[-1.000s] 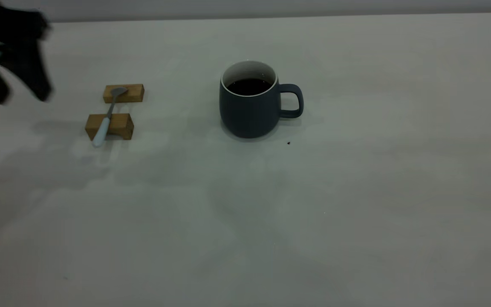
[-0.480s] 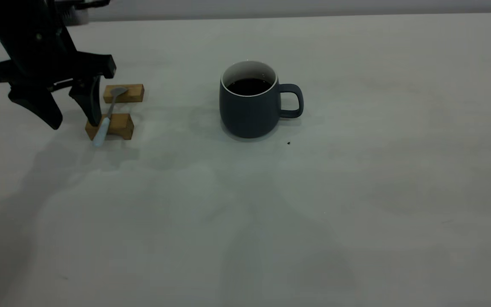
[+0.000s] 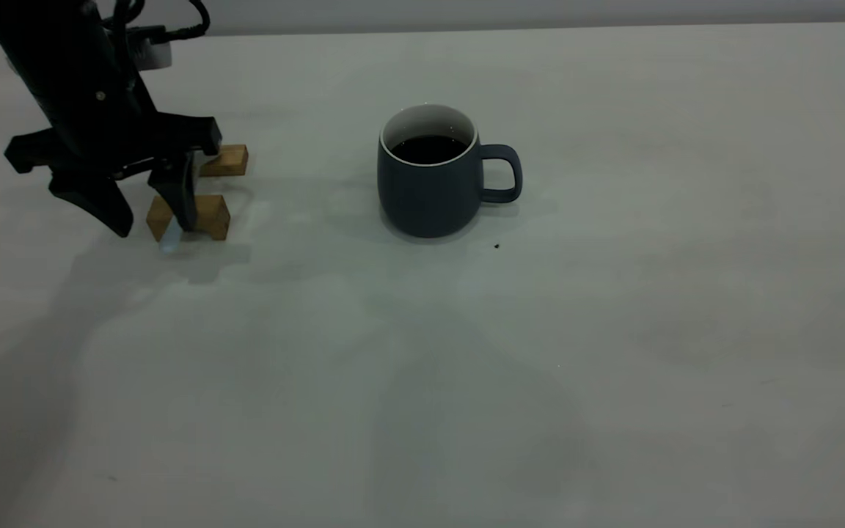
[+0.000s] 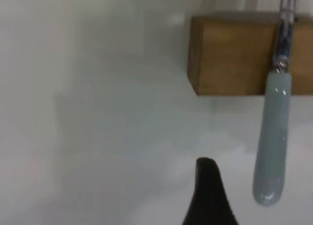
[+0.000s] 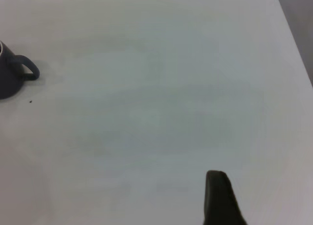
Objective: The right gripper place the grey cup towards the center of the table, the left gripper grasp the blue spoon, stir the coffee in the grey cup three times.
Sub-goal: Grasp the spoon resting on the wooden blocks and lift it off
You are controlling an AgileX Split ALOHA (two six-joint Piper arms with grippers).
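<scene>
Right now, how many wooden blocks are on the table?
2. The near block holds the spoon handle under the left gripper; the far block sits just behind it, partly hidden.

Mostly hidden behind the left gripper (image 3: 150, 214): the blue spoon (image 3: 170, 236), only the pale handle tip showing at the finger's 6 o'clock. Bowl and neck covered in the exterior view. Far wooden block (image 3: 226, 160) partly masked at its 9 o'clock end, near block (image 3: 206, 213) crossed by a finger. In the left wrist view, spoon neck cut off at the 12 o'clock edge, one fingertip (image 4: 209, 195) alone visible. In the right wrist view, grey cup (image 5: 12, 77) clipped at 9 o'clock, coffee unseen; right gripper reduced to one finger (image 5: 220, 198).
</scene>
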